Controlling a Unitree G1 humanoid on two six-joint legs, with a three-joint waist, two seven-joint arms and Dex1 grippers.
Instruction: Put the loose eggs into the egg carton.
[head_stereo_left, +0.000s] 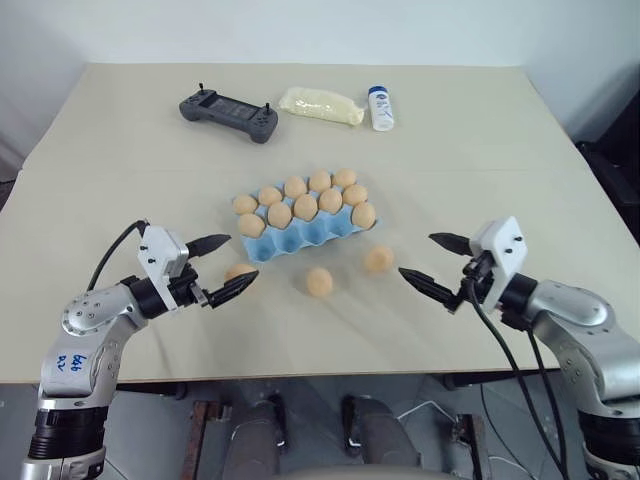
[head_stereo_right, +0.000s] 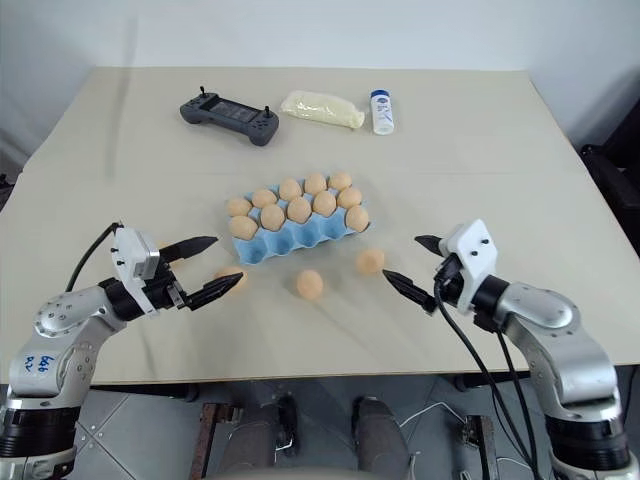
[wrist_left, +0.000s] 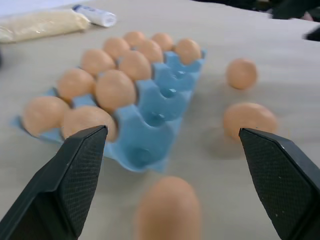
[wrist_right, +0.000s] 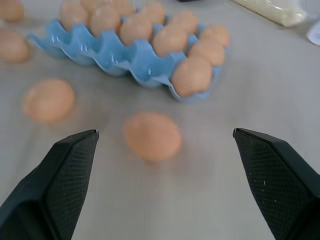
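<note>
The light blue egg carton (head_stereo_left: 300, 241) lies mid-table with tan eggs in its two far rows and one at the right end of the near row, whose other cups are bare. Four loose eggs rest on the table near it: a far-left one, a left one, a middle one (head_stereo_left: 319, 281) and a right one (head_stereo_left: 379, 260). My left gripper (head_stereo_left: 243, 258) is open and roughly level, its fingers on either side of the left egg, which is partly hidden behind them. My right gripper (head_stereo_left: 415, 254) is open just right of the right egg (wrist_right: 151, 135), pointing at it and apart from it.
A dark grey game controller (head_stereo_left: 228, 112), a pale yellow bag (head_stereo_left: 321, 105) and a white bottle with a blue cap (head_stereo_left: 381, 108) lie along the far side of the table. The table's front edge (head_stereo_left: 300, 375) runs just below both grippers.
</note>
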